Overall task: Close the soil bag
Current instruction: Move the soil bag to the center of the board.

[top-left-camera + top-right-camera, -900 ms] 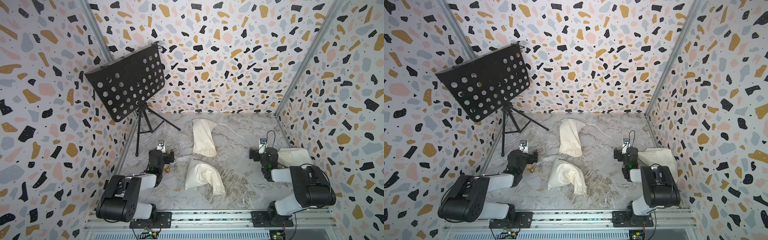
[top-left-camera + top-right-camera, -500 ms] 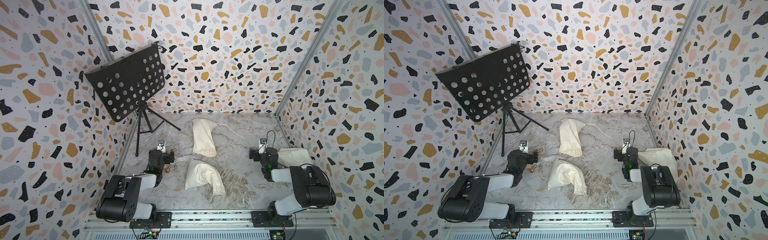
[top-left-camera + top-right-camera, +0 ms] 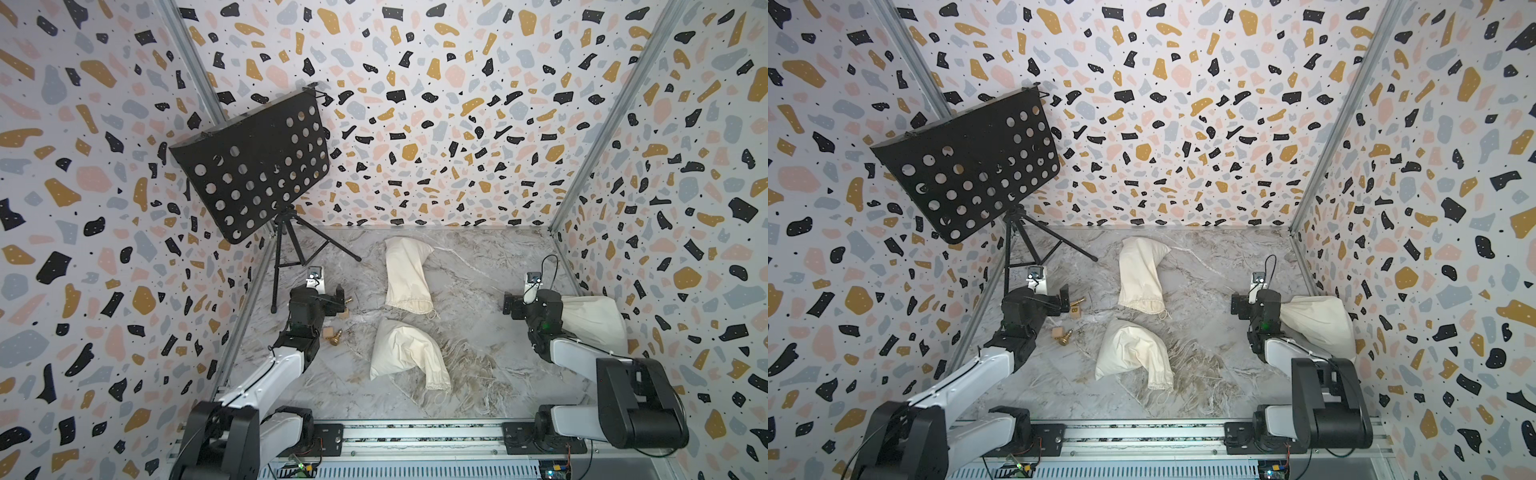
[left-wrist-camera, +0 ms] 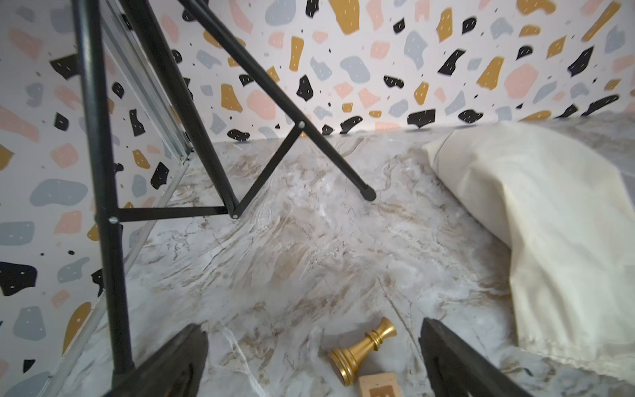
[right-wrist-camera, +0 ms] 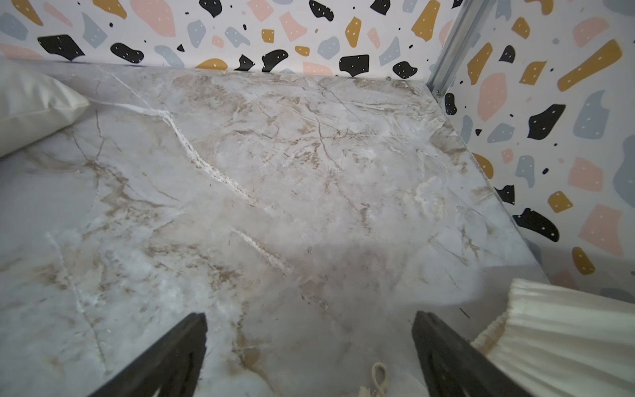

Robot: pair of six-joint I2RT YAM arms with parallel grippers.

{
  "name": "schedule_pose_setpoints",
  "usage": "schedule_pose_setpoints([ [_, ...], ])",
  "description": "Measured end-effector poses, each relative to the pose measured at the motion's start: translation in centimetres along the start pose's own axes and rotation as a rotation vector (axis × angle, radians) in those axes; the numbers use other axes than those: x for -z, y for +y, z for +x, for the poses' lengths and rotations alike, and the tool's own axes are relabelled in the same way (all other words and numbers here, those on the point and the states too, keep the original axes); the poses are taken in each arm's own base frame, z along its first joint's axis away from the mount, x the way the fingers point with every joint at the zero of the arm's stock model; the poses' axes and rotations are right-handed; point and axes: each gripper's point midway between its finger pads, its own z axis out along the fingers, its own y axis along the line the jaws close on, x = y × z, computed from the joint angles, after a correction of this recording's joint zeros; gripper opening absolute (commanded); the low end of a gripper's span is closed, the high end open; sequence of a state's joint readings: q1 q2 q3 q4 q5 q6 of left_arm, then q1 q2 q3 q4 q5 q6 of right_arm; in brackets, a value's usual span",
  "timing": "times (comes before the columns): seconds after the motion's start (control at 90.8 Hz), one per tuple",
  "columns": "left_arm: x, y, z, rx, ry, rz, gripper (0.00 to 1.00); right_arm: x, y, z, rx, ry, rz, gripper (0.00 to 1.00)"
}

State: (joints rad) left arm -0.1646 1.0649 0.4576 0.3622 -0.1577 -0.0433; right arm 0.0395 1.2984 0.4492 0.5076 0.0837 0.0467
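Three cream cloth bags are on the table [image 3: 478,266]. Two flatter bags [image 3: 405,274] lie in the middle, not far from the feet of the music stand [image 3: 249,166]. The fullest one, judged to be the soil bag [image 3: 594,320], sits at the side of the table opposite the music stand, against the wall. The right gripper [image 5: 309,316] hovers just beside its gathered neck [image 5: 536,309], jaws spread wide and holding nothing. The left gripper [image 4: 312,326], close to the music stand legs, is equally wide and empty. The soil bag looks soft and heavy, so it should slump rather than slide. The best hold is probably the drawstring [image 5: 378,374] lying loose near the neck, with the cloth below pinned
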Motion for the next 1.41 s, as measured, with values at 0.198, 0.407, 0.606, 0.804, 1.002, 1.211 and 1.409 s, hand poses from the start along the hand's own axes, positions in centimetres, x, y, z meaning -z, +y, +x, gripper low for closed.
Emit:
schedule_pose_setpoints([
  [0.198,3.5,-5.2,-0.8,0.047,-0.007,0.134,1.0,2.9,3.5,-3.5,-0.04,0.04,-0.086,1.0],
  [0.407,7.3,-11.9,2.0,0.018,0.122,0.294,1.0,6.8,9.1,-1.0,-0.058,0.182,-0.292,1.0],
  [0.606,11.1,-16.3,5.5,-0.035,0.234,0.443,1.0,9.2,14.3,2.6,-0.028,0.302,-0.492,1.0],
  [0.804,12.2,-17.5,7.8,-0.081,0.284,0.482,0.99,9.6,17.1,6.2,0.012,0.392,-0.578,1.0],
  [1.002,11.7,-19.3,10.7,-0.09,0.371,0.515,0.89,9.9,18.4,6.5,0.031,0.394,-0.622,1.0],
  [1.211,10.5,-19.5,12.0,-0.119,0.376,0.473,0.39,10.4,19.2,6.4,0.055,0.38,-0.658,1.0],
  [1.409,8.7,-18.9,10.9,-0.142,0.332,0.429,0.2,11.0,19.6,6.0,0.071,0.36,-0.691,0.99],
])
